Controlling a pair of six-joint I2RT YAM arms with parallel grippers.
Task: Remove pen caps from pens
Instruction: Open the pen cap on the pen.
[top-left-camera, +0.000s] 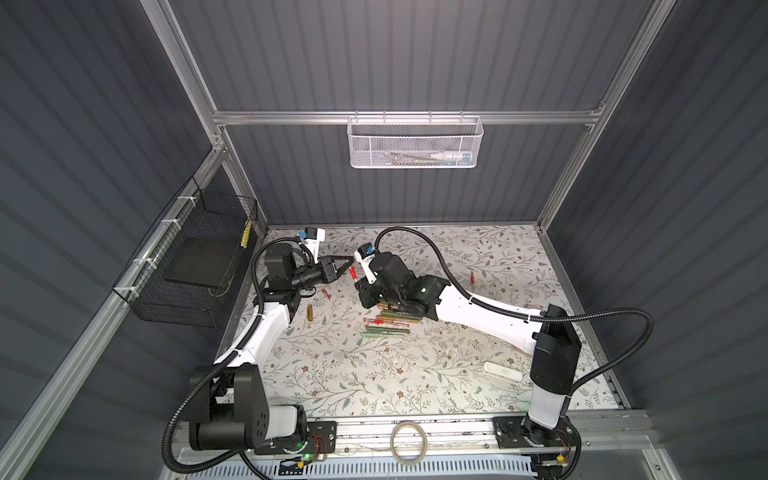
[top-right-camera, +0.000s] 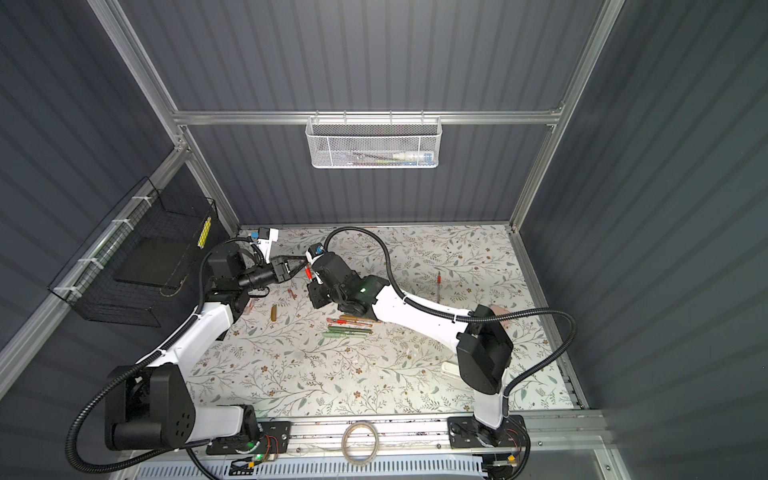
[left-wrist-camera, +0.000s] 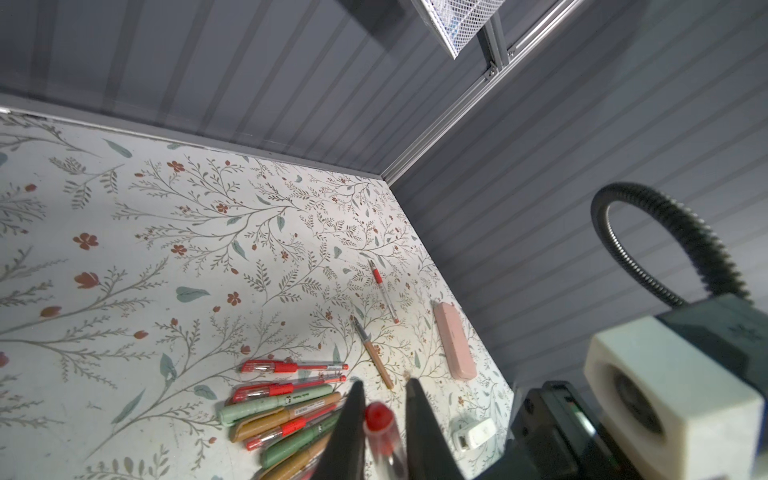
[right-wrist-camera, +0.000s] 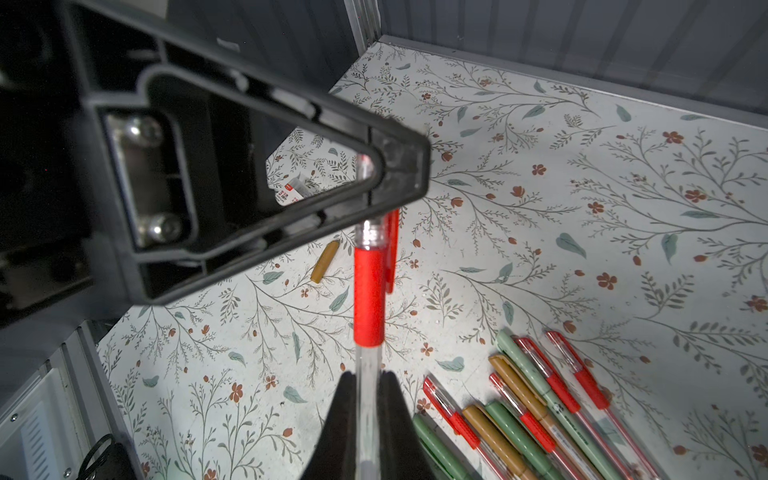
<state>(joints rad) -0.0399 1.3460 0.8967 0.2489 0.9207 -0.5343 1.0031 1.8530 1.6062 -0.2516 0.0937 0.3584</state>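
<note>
A clear-barrelled pen (right-wrist-camera: 368, 291) with a red grip is held above the table between both arms. My right gripper (right-wrist-camera: 368, 376) is shut on its barrel. My left gripper (left-wrist-camera: 384, 382) is shut on the pen cap (left-wrist-camera: 378, 415) at the other end. In both top views the two grippers meet at the back left, the left gripper (top-left-camera: 349, 261) facing the right gripper (top-left-camera: 360, 286). A pile of capped pens (top-left-camera: 384, 324), red-accented, green and mustard-brown, lies on the table under the right wrist.
A loose mustard-brown cap (top-left-camera: 309, 312) lies left of the pile. Two uncapped pens (left-wrist-camera: 384, 297) (left-wrist-camera: 374, 357) lie near the pink case (left-wrist-camera: 455, 340). A white case (top-left-camera: 503, 371) sits front right. A black wire basket (top-left-camera: 195, 257) hangs on the left wall.
</note>
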